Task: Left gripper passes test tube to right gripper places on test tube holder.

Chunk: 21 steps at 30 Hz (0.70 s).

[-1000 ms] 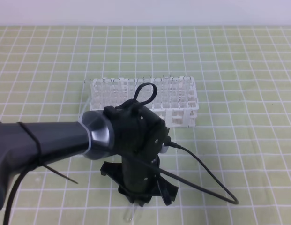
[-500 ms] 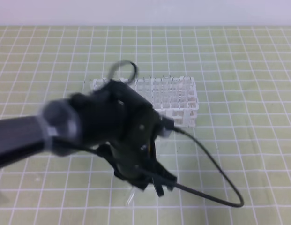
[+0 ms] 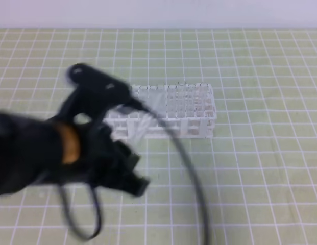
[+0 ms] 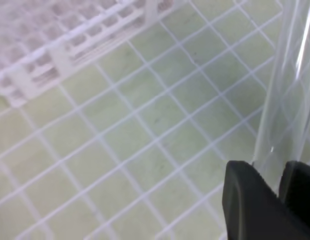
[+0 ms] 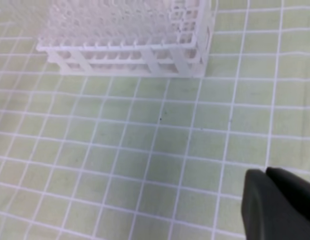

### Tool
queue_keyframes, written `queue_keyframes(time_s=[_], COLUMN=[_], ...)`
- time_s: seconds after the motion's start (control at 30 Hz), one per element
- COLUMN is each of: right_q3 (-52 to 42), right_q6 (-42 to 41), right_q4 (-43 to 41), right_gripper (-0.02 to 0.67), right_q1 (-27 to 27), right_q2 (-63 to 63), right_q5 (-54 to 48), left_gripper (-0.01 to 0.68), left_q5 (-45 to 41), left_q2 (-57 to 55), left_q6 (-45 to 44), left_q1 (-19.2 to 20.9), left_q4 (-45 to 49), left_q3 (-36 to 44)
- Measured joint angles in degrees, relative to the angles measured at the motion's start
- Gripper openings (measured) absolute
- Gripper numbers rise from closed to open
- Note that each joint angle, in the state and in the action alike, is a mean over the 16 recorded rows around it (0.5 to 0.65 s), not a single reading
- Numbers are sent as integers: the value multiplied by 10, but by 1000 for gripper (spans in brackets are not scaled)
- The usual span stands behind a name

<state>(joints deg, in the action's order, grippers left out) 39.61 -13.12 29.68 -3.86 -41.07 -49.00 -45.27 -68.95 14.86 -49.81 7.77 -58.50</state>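
In the left wrist view the test tube [image 4: 287,85] is a clear tube running from the top right corner down between the two black fingers [image 4: 247,200]. My left gripper [image 4: 274,182] is shut on the tube, above the green mat. In the high view the left arm [image 3: 92,153] is a dark blur at the left, in front of the test tube holder [image 3: 189,107]; the tube shows there as a faint, blurred streak. The white lattice holder [image 4: 55,55] also lies at the upper left. My right gripper [image 5: 267,180] hangs shut and empty, well in front of the holder [image 5: 130,45].
A green mat with a white grid [image 3: 250,168] covers the table. A black cable [image 3: 186,163] loops from the left arm across the mat in front of the holder. The right arm is outside the high view.
The left arm has swung left and risen from the front of the mat. The tube that lay under the gripper is gone from the mat and sits between its fingers. The right gripper is unchanged.
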Motion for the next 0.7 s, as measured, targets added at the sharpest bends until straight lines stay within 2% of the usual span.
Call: queue_keyframes(time_s=[0.27,0.47,0.7], right_q3=[31,65,116], right_q6=[-27,-52,-71], right_q4=[44,80,102], right_gripper=[-22,-22,-22], right_q1=[0,-8,-73], right_q2=[-18,-46,-98], right_q5=[-2,1,33], left_gripper=[66,79,85], left_q5=[100,210,343], left_q2=[153,225,259], left_q6=[31,84,140], left_q1=[0,0,0], left_q4=[38,76,124], left_q3=[144,245,334])
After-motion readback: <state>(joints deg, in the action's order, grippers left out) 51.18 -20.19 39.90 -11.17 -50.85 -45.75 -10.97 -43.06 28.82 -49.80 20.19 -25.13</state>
